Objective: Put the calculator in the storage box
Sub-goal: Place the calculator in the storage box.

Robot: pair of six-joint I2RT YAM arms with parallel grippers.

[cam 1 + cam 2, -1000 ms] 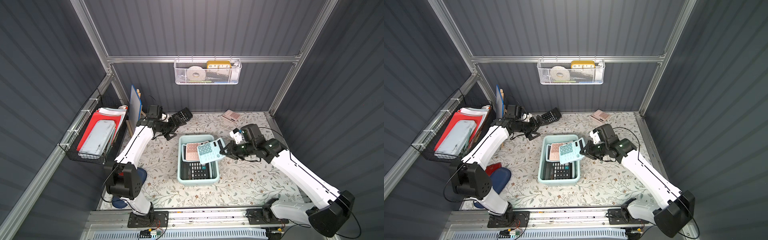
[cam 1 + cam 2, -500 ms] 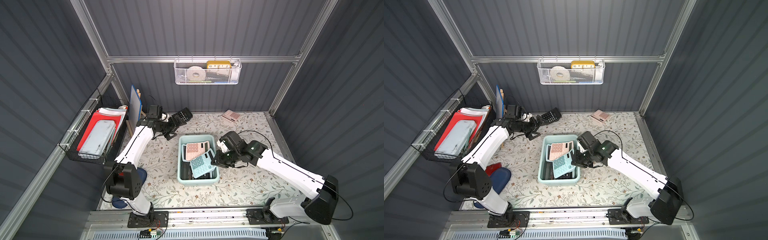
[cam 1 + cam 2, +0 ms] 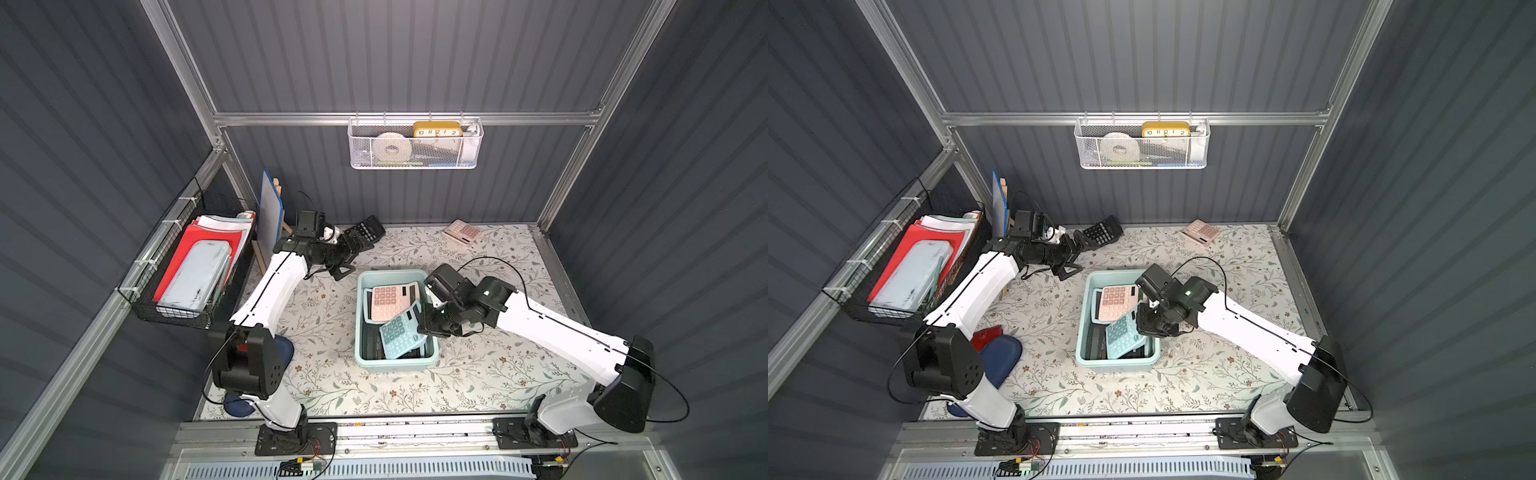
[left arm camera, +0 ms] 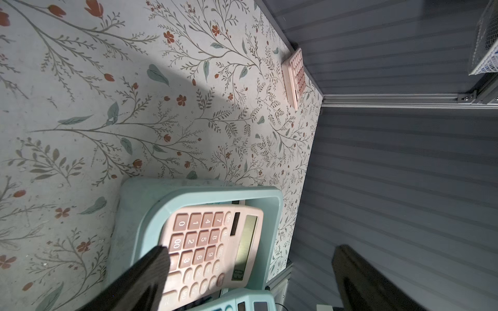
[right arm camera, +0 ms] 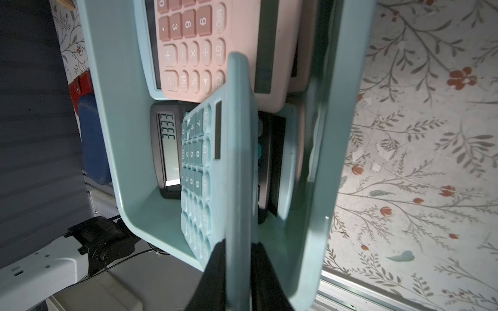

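Note:
The teal calculator (image 3: 401, 334) (image 3: 1123, 334) stands tilted on its edge inside the near half of the mint-blue storage box (image 3: 360, 328) (image 3: 1080, 332). My right gripper (image 3: 424, 323) (image 3: 1140, 321) reaches over the box's right rim and is shut on the calculator's edge. The right wrist view shows a black finger on each side of the calculator (image 5: 215, 161), close to my right gripper (image 5: 238, 269). My left gripper (image 3: 352, 255) (image 3: 1076, 255) (image 4: 250, 251) hovers open and empty behind the box's far left corner.
In the box lie a pink calculator (image 3: 390, 299) and a black one (image 5: 167, 150). Another black calculator (image 3: 368, 228) and a pink one (image 3: 461, 232) rest by the back wall. A black wire basket (image 3: 174, 307) hangs left, a white mesh basket (image 3: 415, 149) above.
My right arm swung left and down, carrying the teal calculator from above the box's right rim down into the box's near half. The left arm stayed still.

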